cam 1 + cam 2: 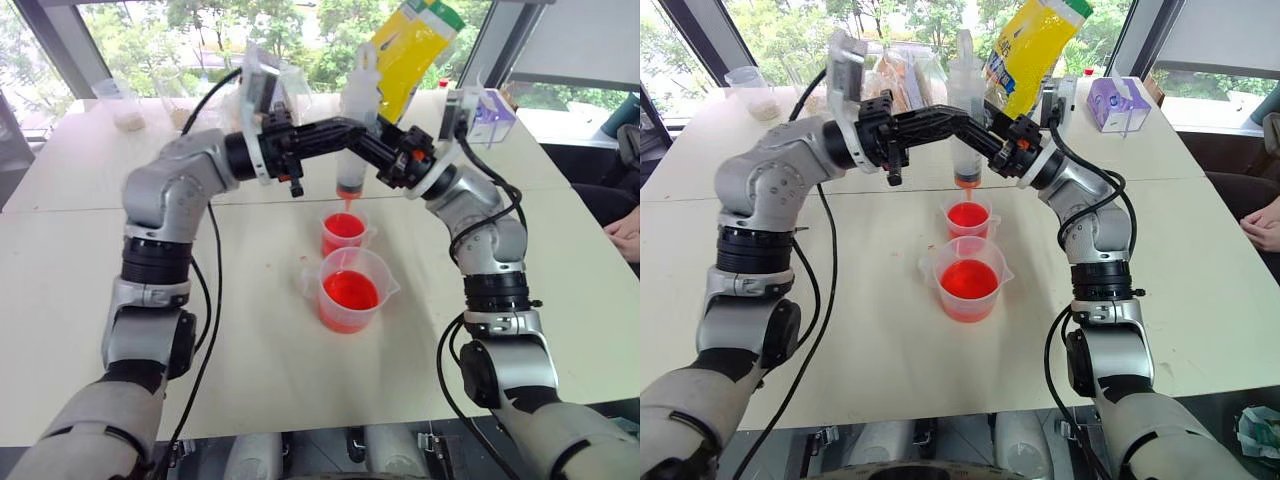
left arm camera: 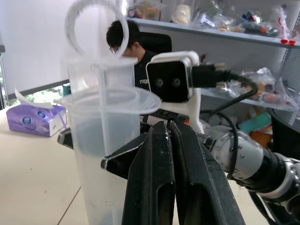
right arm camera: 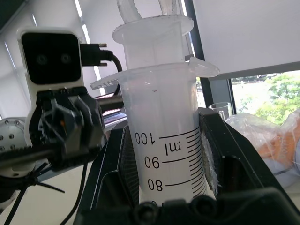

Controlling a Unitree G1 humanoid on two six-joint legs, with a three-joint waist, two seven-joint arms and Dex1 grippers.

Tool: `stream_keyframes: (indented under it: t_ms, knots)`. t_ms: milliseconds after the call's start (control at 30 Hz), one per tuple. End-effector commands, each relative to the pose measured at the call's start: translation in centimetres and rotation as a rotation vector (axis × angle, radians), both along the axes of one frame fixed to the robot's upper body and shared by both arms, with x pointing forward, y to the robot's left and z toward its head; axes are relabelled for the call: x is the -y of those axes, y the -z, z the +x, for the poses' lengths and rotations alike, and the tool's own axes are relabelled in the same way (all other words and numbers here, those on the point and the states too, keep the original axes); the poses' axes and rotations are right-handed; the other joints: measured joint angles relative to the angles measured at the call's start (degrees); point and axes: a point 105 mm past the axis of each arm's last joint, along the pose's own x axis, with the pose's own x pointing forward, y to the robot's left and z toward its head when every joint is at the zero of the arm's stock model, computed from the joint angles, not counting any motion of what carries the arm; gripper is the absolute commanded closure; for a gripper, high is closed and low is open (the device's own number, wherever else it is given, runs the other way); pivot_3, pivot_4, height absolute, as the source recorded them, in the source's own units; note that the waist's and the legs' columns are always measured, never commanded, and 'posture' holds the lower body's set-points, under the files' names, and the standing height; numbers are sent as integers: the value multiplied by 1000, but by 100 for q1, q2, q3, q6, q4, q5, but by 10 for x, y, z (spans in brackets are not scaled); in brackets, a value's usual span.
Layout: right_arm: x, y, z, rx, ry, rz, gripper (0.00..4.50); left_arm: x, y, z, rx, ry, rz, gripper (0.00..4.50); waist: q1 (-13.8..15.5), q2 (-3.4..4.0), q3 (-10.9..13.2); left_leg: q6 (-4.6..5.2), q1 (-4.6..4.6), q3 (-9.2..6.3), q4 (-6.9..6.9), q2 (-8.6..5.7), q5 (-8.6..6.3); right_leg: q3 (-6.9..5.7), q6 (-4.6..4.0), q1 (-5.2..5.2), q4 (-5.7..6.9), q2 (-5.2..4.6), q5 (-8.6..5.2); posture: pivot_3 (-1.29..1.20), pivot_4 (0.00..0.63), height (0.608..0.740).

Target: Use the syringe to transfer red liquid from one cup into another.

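Above the smaller clear plastic cup [image 1: 344, 234], the large clear syringe with white plunger [image 1: 354, 150] hangs upright, its tip just over the cup's mouth with red liquid [image 1: 343, 227] already inside. The right gripper [image 1: 385, 152] is clamped on the barrel; the left gripper [image 2: 165, 140] sits beside the syringe with its fingers together, holding nothing. Nearer than the cup, just beside it, the larger clear spouted beaker [image 1: 350, 290] is partly filled. Judged mid-transfer: discharge appears nearly complete, further draws remain.
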Motion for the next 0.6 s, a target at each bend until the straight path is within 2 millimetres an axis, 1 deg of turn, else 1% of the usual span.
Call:
stream_keyframes:
  t_ms: [33, 67, 100, 200, 233, 467, 600]
  knots:
    - [-1, -10, -7, 53, -16, 17, 3118, -5, -19, -12, 67, 20, -18, 3121, 2, 0, 0, 0, 0, 0, 0, 0, 0, 0, 0, 0, 0, 0, 0, 0, 150, 740]
    - [-1, -10, -7, 52, -16, 15, 3118, -6, -20, -13, 70, 16, -17, 2679, 9, 0, 0, 0, 0, 0, 0, 0, 0, 0, 0, 0, 0, 0, 0, 0, 150, 740]
    - [-1, -9, -7, 52, -15, 14, 3118, -7, -20, -13, 74, 12, -17, 2097, 11, 0, 0, 0, 0, 0, 0, 0, 0, 0, 0, 0, 0, 0, 0, 0, 150, 740]
    - [-2, -8, -7, 53, -17, 8, 3118, -8, -23, -7, 94, -29, -26, 625, 12, 0, 0, 0, 0, 1, 0, -2, 0, 0, 0, 0, 0, -1, 0, 0, 150, 740]
    - [-2, -8, -7, 54, -18, 6, 3118, -7, -23, -6, 97, -34, -28, 247, 8, 0, 0, 0, 0, 0, 0, -2, 0, 0, 0, 0, 0, -2, 0, 0, 150, 740]
    - [-5, -4, -9, 53, -24, -8, 3118, -1, -39, -7, 115, -3, -102, 247, 7, 0, 0, 0, 0, 1, 0, -2, 0, 0, 0, 0, 0, -1, 0, 0, 150, 740]
    - [-5, -3, -8, 48, -17, -10, 3118, -3, -41, -9, 125, 7, -93, 247, -10, 1, 1, 0, 0, 2, 0, -1, 0, 0, 0, 0, 0, 1, 0, 0, 150, 740]
